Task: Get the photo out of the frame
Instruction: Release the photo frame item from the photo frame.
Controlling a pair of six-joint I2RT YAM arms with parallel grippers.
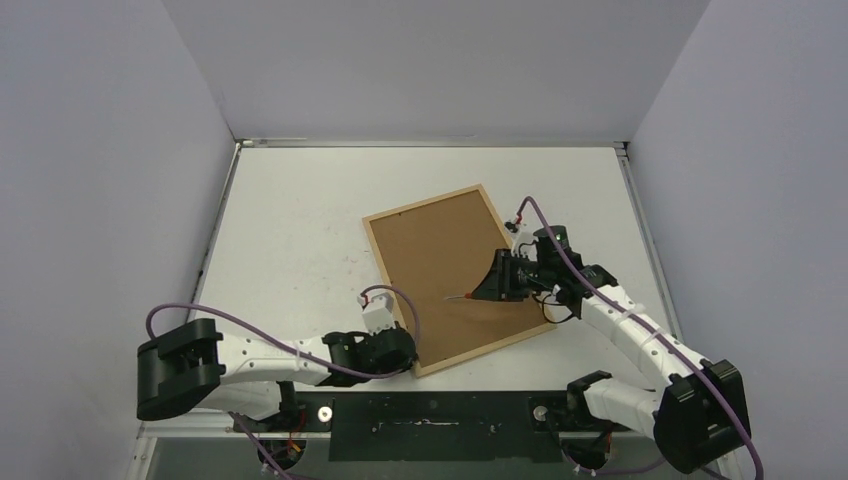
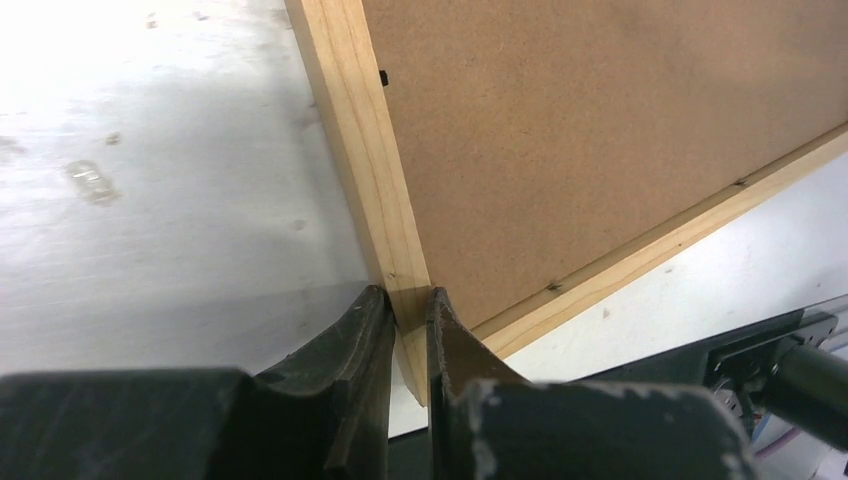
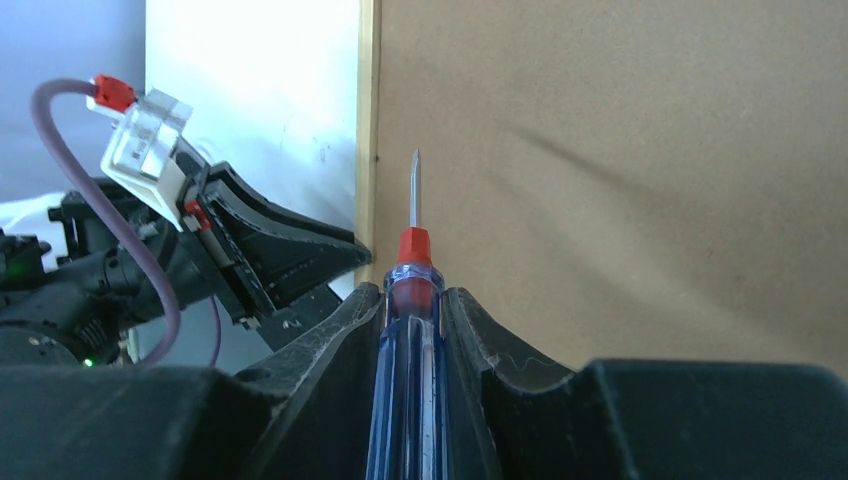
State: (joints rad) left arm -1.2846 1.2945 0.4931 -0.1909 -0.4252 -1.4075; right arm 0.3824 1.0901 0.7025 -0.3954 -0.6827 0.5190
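Observation:
The frame point(image 1: 424, 203), thin light wooden moulding, lies face down and skewed on the white table, its brown fibreboard backing panel point(image 1: 450, 270) facing up. The photo is hidden under that panel. My left gripper point(image 1: 412, 352) is shut on the frame's near-left corner; in the left wrist view its fingers point(image 2: 375, 320) pinch the moulding point(image 2: 360, 140) from both sides. My right gripper point(image 1: 497, 280) hovers over the right part of the panel and is shut on a blue-handled screwdriver point(image 3: 414, 247). The screwdriver's metal tip point(image 1: 455, 297) points left across the panel toward the moulding point(image 3: 367, 120).
The white table point(image 1: 300, 230) is boxed in by grey walls on the left, back and right. A black mounting strip point(image 1: 440, 415) runs along the near edge between the two arm bases. The left arm's purple cable point(image 1: 200, 310) loops above the table.

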